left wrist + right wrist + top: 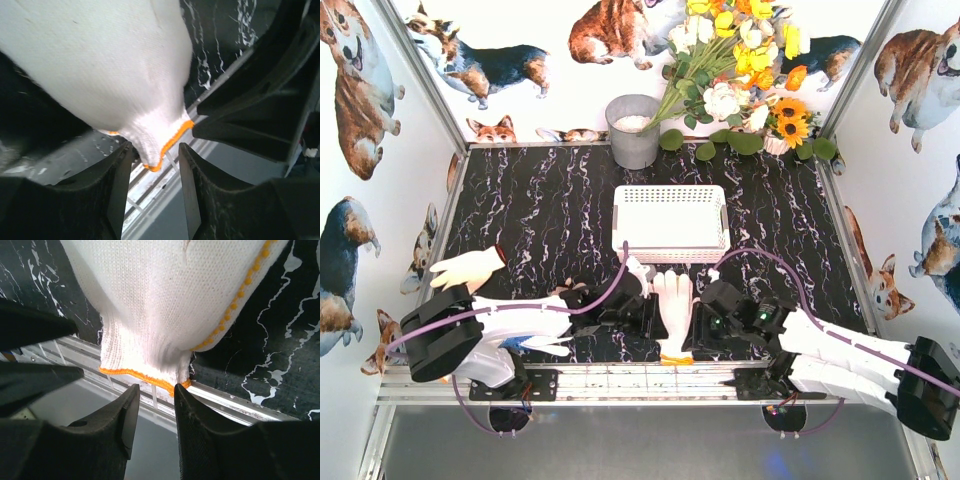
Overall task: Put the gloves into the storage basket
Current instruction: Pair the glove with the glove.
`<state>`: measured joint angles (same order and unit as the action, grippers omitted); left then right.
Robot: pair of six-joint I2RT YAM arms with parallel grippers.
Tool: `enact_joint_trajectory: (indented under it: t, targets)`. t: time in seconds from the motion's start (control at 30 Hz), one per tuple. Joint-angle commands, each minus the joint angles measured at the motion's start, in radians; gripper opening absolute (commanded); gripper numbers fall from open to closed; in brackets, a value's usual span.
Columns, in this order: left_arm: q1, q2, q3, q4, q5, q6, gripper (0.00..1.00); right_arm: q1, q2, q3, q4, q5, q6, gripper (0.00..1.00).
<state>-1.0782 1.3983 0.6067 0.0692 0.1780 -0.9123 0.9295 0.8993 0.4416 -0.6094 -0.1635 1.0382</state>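
One cream knitted glove [672, 303] stands upright over the black marbled table [540, 210], just before the white lattice-walled basket [670, 228]. The left gripper [156, 150] gapes around its ribbed, orange-edged cuff; the right gripper [157, 388] stands slightly parted around it too.

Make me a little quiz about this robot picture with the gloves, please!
1. True or false: the grey bucket stands nearer the arms than the storage basket.
2. The glove between the left end effector and the right end effector has a cuff edge coloured: A blue, B orange, C green.
3. Fill in: the lone glove lies on the robot's ___ side.
Key: 1 false; 2 B; 3 left.
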Motion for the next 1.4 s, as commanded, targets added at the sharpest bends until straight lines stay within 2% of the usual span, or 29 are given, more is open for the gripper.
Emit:
enact_joint_trajectory:
  t: [0.0,0.2,0.43,0.6,0.9,1.13,1.23,1.37]
  targets:
    - [-0.048,0.032,-0.026,0.101,0.061,-0.073,0.37,0.005,-0.014,-0.016,0.012,0.013,0.029,0.35]
    - [-0.101,0.084,-0.013,0.107,0.039,-0.106,0.34,0.004,0.015,-0.026,0.03,-0.004,0.024,0.32]
    - [-0.103,0.049,-0.042,0.088,0.001,-0.123,0.34,0.004,0.034,-0.027,0.052,-0.004,0.015,0.31]
    - [-0.104,0.042,-0.053,0.07,-0.003,-0.127,0.33,0.005,0.058,-0.025,0.054,-0.006,0.006,0.26]
    - [-0.125,0.084,-0.038,0.09,0.004,-0.139,0.24,0.005,0.058,-0.023,0.056,-0.005,0.008,0.21]
    - [-0.131,0.077,-0.038,0.095,-0.002,-0.161,0.1,0.004,0.057,-0.004,0.025,-0.01,0.0,0.09]
    - [-0.135,0.057,-0.034,0.081,-0.009,-0.168,0.09,0.005,0.048,0.021,-0.007,-0.005,-0.014,0.03]
    - [-0.147,0.034,-0.019,0.049,-0.018,-0.168,0.08,0.005,0.037,0.051,-0.054,0.001,-0.029,0.01]
